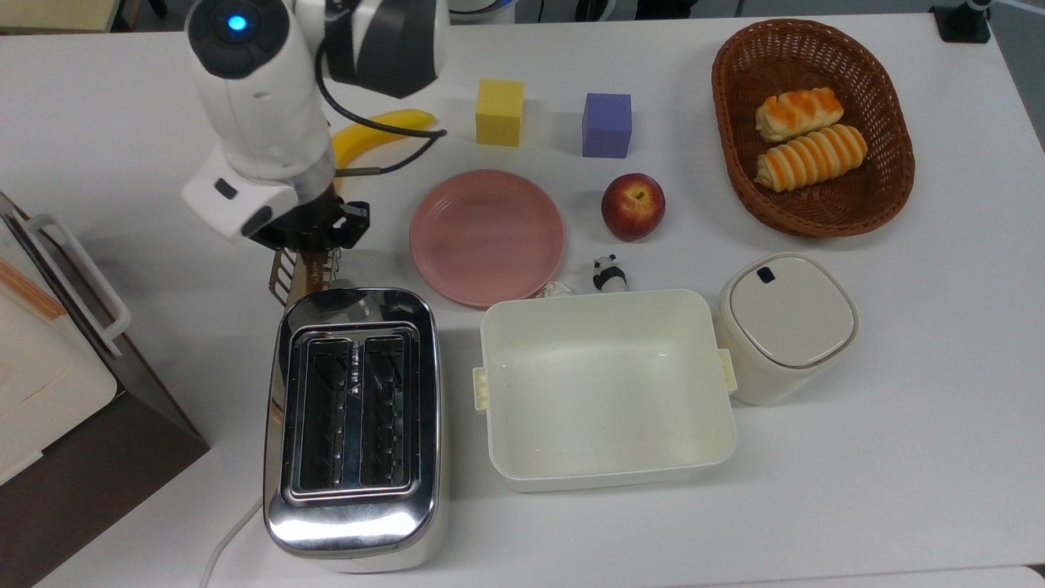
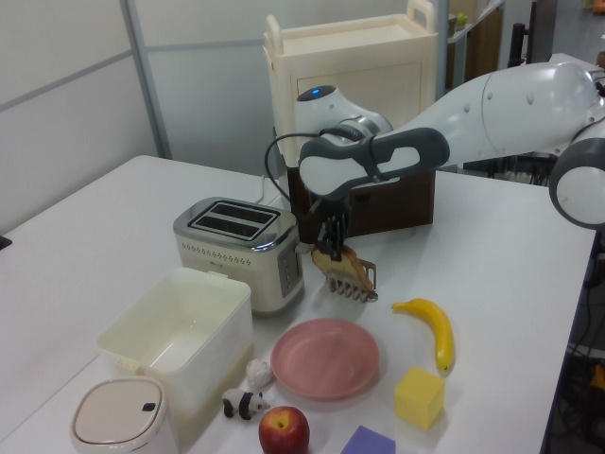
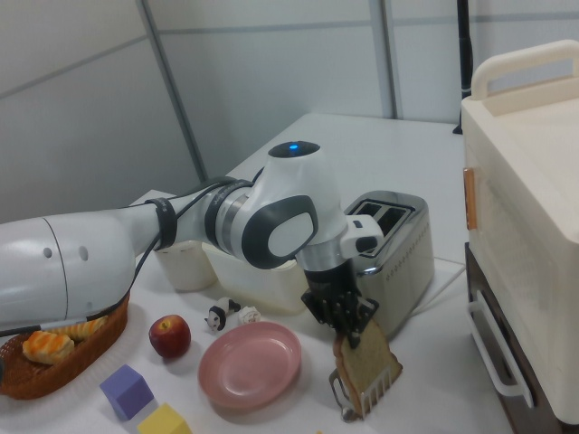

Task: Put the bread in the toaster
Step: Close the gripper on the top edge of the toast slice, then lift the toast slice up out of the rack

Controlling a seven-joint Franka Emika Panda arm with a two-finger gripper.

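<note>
A: Where was the end effector (image 3: pixel 348 327) at this entry?

B: It hung low over the small metal rack (image 2: pixel 352 277) just beyond the toaster (image 1: pixel 353 425). In the right view its fingers were pinched on the top edge of the bread (image 3: pixel 369 366).

A: And the bread itself?

B: The slice stood nearly upright, edge-on in the top view, leaning in the rack. In the right view its lower edge sat among the rack's tines. It was still resting in the rack, not lifted clear. It was beside the toaster, not in it.

A: Toaster state?

B: Both slots showed dark and empty in the top view. It stood on the white counter (image 1: pixel 898 457), white cord (image 1: pixel 229 535) trailing off toward the top view's lower left.

A: Neighbours recorded?

B: The pink plate (image 1: pixel 486 237) lay at the top view's right of the rack, the cream tub (image 1: pixel 606 390) just beside the toaster on the same side. A banana (image 1: pixel 371 135) lay past the arm, partly covered by it. A yellow block (image 1: pixel 500 112), purple block (image 1: pixel 607 124), an apple (image 1: pixel 633 206) and a small panda figure (image 1: pixel 607 273) stood further to the top view's right. The wicker basket (image 1: pixel 735 163) held two striped rolls (image 1: pixel 808 139), well apart from the arm. A lidded white container (image 1: pixel 785 324) stood near the tub.
</note>
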